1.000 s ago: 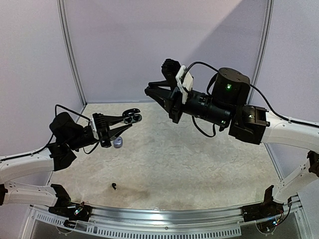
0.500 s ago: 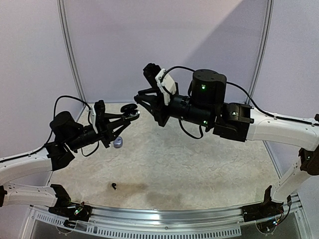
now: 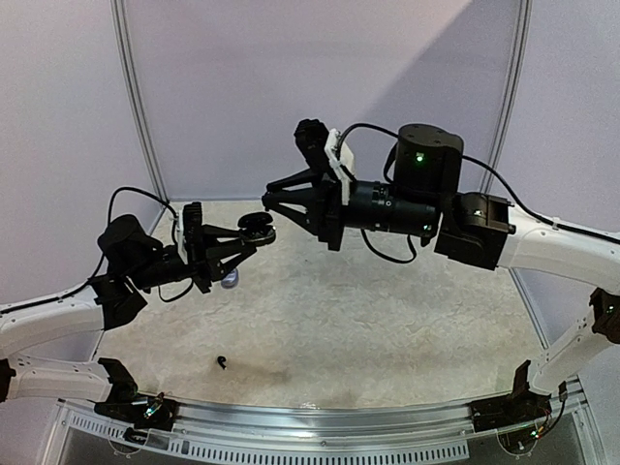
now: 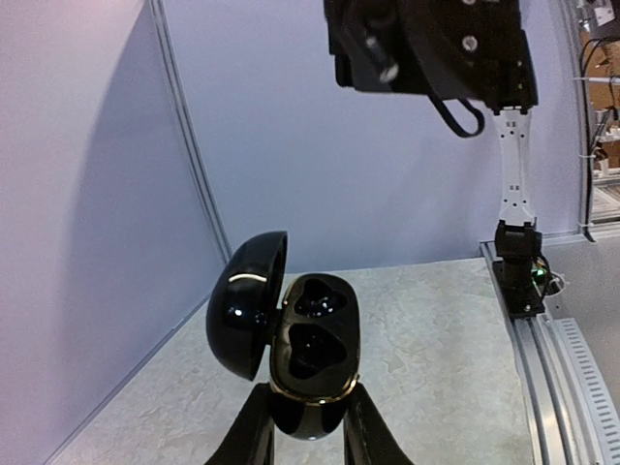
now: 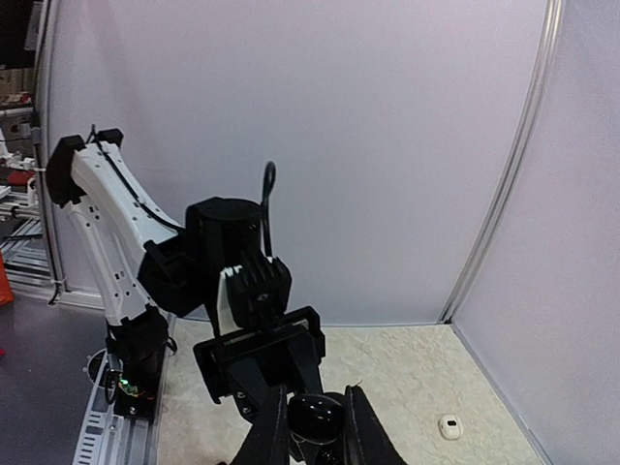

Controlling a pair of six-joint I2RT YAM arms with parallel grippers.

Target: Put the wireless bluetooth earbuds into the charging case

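Lilac walls close in a mottled stone table, and we see both arms raised well above it, facing each other. The right arm reaches across from its side; the left arm comes up to meet it.

The left gripper is clamped on the base of the black charging case, holding it up with its lid swung open beside the body. The right gripper points at the case, its tips just beside the opening. Its jaws pinch a black earbud.

We judge this to be the approach to insertion. The next move calls for a fine line-up of the right fingertips over one well, then a gentle push.

One black earbud lies on the table, well below the left gripper, toward the arm bases. A small silvery-white piece sits under the left gripper, far off beyond the right fingers. It is too small for us to tell earbud from case. The wells look dark, and we cannot say whether they are empty.
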